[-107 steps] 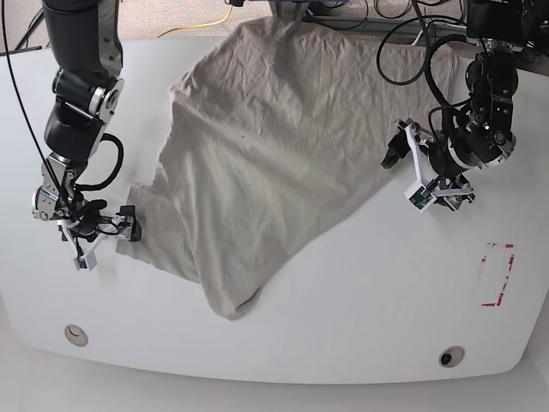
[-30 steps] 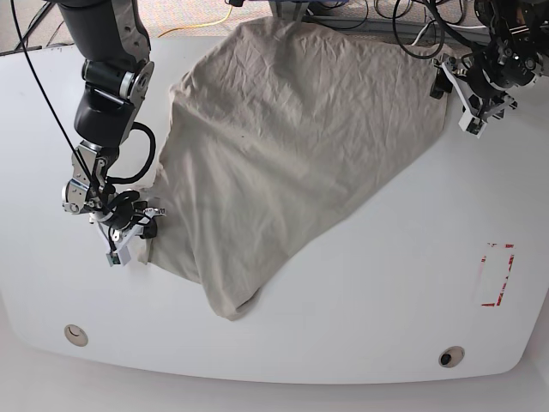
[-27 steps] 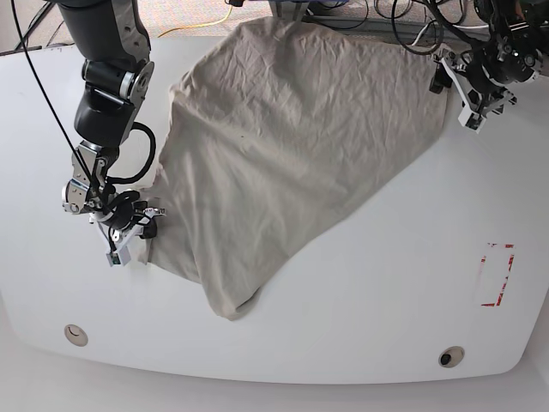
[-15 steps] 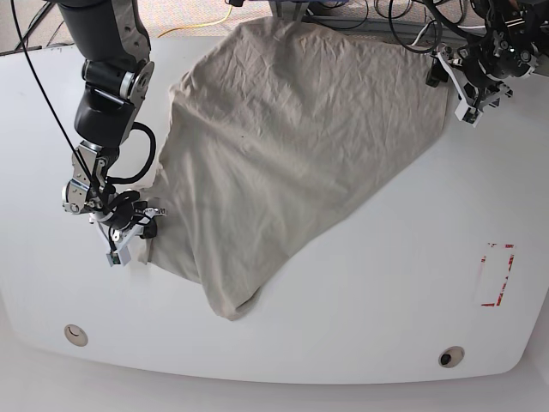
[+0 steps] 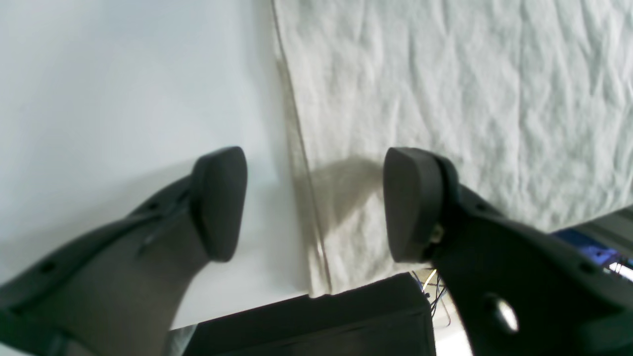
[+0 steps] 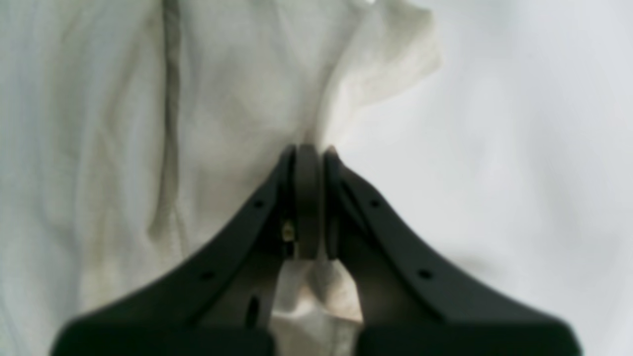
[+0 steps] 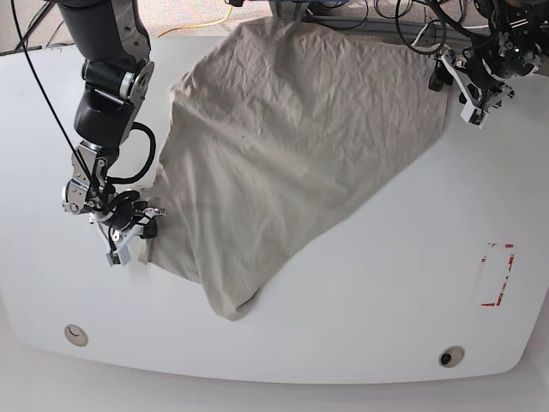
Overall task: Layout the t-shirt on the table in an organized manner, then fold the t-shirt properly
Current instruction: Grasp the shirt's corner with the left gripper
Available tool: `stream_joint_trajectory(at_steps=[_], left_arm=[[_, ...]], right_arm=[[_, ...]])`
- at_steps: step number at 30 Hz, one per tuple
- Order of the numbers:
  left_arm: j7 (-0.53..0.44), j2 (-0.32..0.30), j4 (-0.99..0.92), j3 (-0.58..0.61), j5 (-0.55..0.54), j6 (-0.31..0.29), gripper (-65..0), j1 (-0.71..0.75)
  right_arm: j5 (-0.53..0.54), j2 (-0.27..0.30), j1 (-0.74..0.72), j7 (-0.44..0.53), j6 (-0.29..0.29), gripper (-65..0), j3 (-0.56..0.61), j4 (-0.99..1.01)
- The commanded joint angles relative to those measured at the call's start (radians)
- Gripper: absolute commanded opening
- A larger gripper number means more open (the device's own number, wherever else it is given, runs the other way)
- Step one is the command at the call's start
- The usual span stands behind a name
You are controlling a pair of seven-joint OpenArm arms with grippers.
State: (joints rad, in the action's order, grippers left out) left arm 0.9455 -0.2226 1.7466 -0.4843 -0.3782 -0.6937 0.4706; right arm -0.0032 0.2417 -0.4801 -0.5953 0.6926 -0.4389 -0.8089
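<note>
Since approx 3.6 s ago, left gripper (image 7: 453, 83) has moved to t-shirt (image 7: 283, 146) far corner, jaws apart, empty. Shirt lies crumpled on white table (image 7: 386, 283), red rectangle mark (image 7: 497, 275) nearby. Right gripper (image 7: 141, 230) has now clamped on shirt edge.

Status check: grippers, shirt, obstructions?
Right gripper shut on shirt. Left gripper open, straddling shirt's edge. Shirt spread skewed, wrinkled. Nothing in the way.

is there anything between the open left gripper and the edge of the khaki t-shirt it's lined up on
Nothing visible. The left gripper hangs open straddling the hemmed edge of the wrinkled light khaki-grey cotton t-shirt; one finger is over the smooth white table, the other over cloth. Only bare tabletop and fabric lie between them.
</note>
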Motion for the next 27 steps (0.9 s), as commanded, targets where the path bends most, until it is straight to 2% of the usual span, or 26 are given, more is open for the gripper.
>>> stream_joint_trajectory(at_steps=[1,5,7,9,12,21,27], left_arm=[[0.046,-0.001,-0.006,0.023,0.02,-0.004,-36.9,0.012],[0.046,-0.001,-0.006,0.055,0.02,-0.004,-54.9,0.012],[0.048,-0.004,-0.007,0.072,0.02,-0.004,-60.3,0.012],[0.05,-0.004,-0.007,0.085,0.02,-0.004,-62.9,0.012],[0.05,-0.004,-0.006,0.105,0.02,-0.004,-65.0,0.012],[0.05,-0.001,0.066,0.121,0.02,-0.004,-65.0,0.01],[0.054,-0.031,0.138,0.115,0.02,-0.004,-65.0,-0.031]], right_arm=[[0.001,0.014,-0.024,0.005,0.006,-65.0,-0.002,-0.013],[0.001,0.014,-0.024,0.005,0.006,-65.0,-0.002,-0.013],[0.001,0.014,-0.024,0.005,0.006,-65.0,-0.002,-0.013],[0.001,0.014,-0.024,0.005,0.006,-65.0,-0.002,-0.013],[0.001,0.014,-0.024,0.005,0.006,-65.0,-0.002,-0.013],[0.001,0.014,-0.024,-0.002,0.006,-65.0,-0.002,-0.014],[0.001,0.012,-0.024,-0.085,0.006,-65.0,-0.004,-0.093]])
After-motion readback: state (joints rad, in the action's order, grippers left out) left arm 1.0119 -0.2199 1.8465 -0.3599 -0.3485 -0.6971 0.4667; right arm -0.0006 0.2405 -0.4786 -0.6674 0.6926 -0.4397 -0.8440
